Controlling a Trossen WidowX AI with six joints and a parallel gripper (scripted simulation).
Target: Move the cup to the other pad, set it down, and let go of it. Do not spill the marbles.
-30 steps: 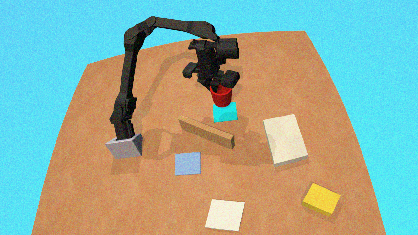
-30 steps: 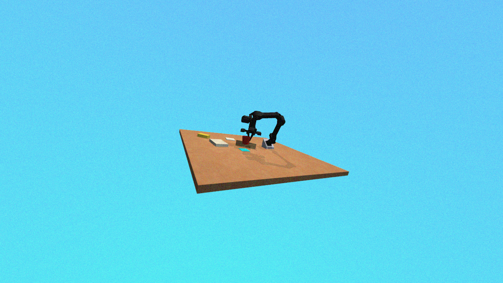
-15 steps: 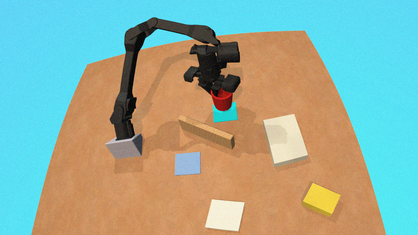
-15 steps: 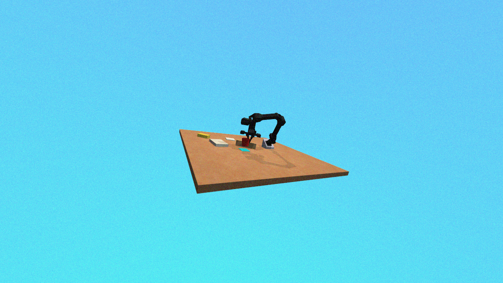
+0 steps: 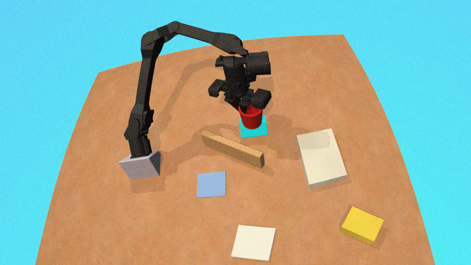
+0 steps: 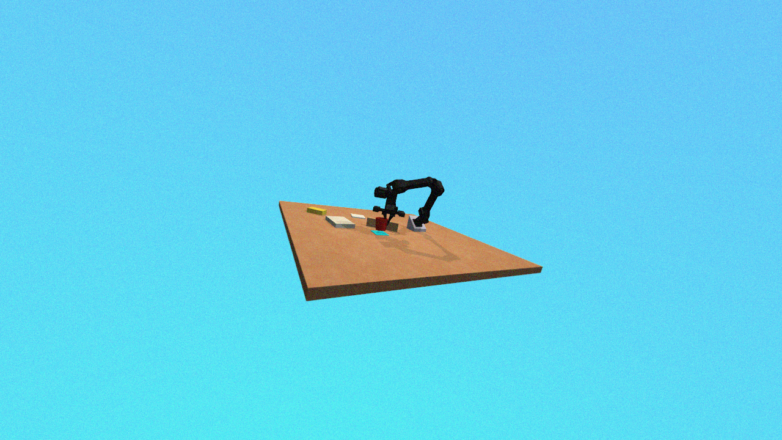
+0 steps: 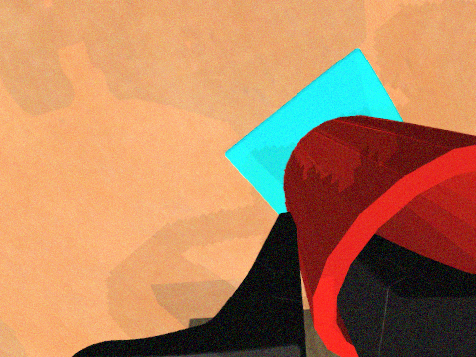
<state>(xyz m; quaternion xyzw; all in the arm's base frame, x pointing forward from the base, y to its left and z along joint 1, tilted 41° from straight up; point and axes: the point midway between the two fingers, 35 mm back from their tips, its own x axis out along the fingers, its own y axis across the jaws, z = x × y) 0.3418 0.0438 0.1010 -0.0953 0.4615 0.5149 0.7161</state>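
- Cream-white flat square lies nearest at the front of the table, and a yellow block sits to its right, well apart from it.
- Further in, a pale blue pad lies flat, near the grey base of the arm.
- On the right side is a thick cream slab, partly under a shadow.
- A wooden bar lies on its long edge, running diagonally between the pale blue pad and the cyan pad; it stands as a low wall between these two pads.
- The red cup is over the cyan pad; its long axis is close to vertical and its mouth points up. If the bottom touches the pad, I cannot tell.
- The gripper comes from above and its fingers are closed on the rim of the cup, one finger outside the wall and the other inside the mouth.
- Marbles cannot be seen; the gripper hides the inside of the cup.
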